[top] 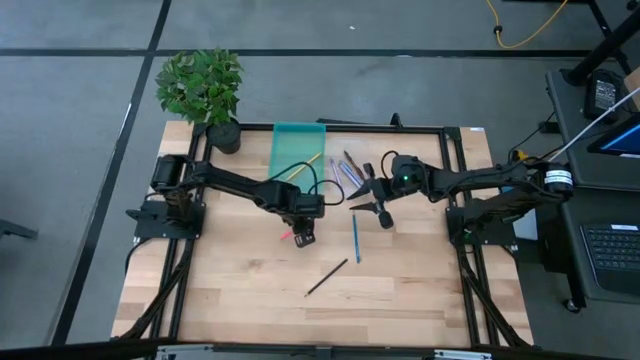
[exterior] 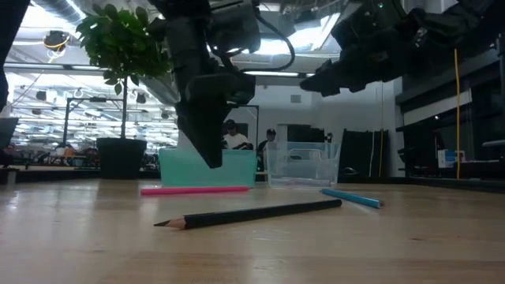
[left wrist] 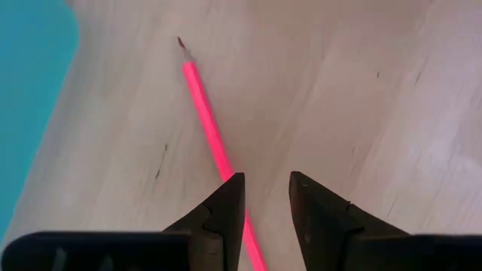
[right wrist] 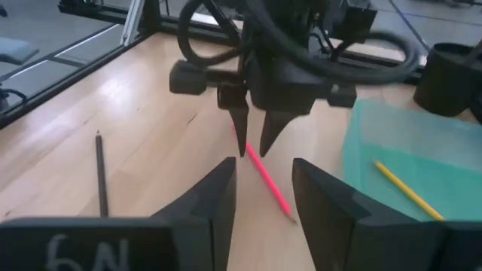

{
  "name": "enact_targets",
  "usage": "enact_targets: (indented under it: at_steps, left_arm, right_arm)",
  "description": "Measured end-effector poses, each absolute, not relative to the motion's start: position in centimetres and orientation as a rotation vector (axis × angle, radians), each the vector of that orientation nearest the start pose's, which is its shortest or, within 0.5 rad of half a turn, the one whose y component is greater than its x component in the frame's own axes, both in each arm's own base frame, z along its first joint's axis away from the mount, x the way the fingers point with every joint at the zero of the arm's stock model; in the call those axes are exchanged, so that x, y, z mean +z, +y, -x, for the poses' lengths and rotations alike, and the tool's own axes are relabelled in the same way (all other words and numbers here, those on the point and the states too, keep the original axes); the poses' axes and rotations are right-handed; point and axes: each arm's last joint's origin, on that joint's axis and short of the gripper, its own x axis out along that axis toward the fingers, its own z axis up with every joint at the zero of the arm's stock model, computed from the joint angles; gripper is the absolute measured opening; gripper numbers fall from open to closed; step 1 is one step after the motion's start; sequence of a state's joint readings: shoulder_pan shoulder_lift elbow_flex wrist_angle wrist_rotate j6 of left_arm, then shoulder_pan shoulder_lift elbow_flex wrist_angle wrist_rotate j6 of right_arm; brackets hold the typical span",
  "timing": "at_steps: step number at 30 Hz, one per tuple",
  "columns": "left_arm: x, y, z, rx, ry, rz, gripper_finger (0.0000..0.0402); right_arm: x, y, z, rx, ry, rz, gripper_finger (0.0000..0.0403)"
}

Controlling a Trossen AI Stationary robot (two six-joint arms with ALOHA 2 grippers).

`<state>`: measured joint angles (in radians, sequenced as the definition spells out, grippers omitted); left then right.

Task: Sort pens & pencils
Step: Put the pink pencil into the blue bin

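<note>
Nearest the low camera lies the black pencil [exterior: 248, 213] on the surface [top: 400, 290]. My left tool [left wrist: 265, 197] hangs part-open and empty over the pink pencil [top: 287, 235], which runs beside one fingertip rather than between both; I'd shift sideways to straddle it before lowering. Right tool [top: 372, 194] waits open, holding nothing.

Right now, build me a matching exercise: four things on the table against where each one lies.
Things:
1. pink pencil
2. yellow pencil
3. blue pen
4. black pencil

Places:
A. inside the teal tray
B. bare wood, nearest the table's front edge
C. under the left end effector
D. bare wood, below the right end effector

Pairs: 1-C, 2-A, 3-D, 4-B
</note>
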<state>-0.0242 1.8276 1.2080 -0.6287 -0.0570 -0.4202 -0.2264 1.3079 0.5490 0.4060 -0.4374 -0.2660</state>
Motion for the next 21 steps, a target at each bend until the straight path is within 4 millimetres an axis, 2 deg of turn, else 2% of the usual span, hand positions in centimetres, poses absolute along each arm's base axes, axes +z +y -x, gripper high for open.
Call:
enact_targets:
  at_steps: [13,21]
  left_arm:
    - [17.3,-0.7,-35.1,0.332,1.229,0.345,0.01]
    - [15.1,-0.7,-35.3,0.354,1.305,0.331,0.01]
  right_arm:
    - [20.0,-4.6,-25.5,0.261,0.307,0.146,0.0132]
    - [20.0,-4.5,-25.5,0.264,0.308,0.144,0.0132]
